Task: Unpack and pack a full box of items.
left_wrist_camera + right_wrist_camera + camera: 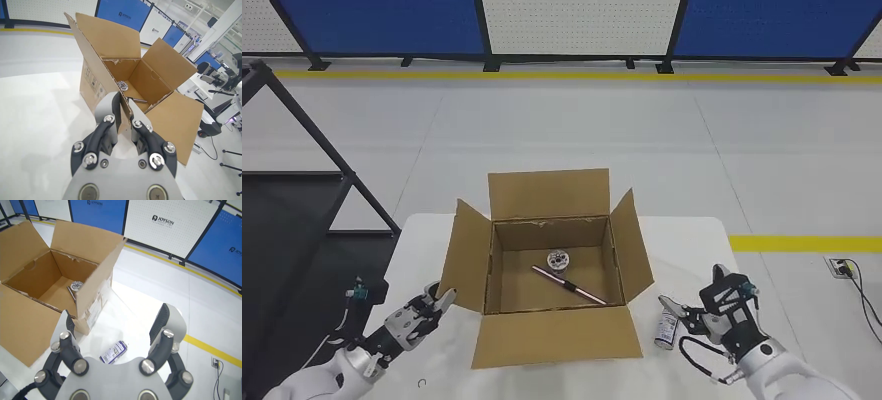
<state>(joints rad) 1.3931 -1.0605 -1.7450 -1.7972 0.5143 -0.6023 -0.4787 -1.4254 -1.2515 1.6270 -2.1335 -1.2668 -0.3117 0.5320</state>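
An open cardboard box (552, 192) stands mid-table with all its flaps spread out. On its floor lie a small round metal part (558, 260) and a thin rod (570, 284). My left gripper (442, 297) is at the front corner of the box's left flap. In the left wrist view its fingers (105, 108) close on that flap's edge (124, 102). My right gripper (116, 310) hangs open to the right of the box (22, 247), well above a small purple-and-white can (113, 352) lying on its side on the table. The can (667, 328) lies beside the front flap.
A black metal frame (302, 150) stands off the table's left side. The white table (692, 240) has bare room right of the box. A tiny ring (421, 383) lies near the front left edge.
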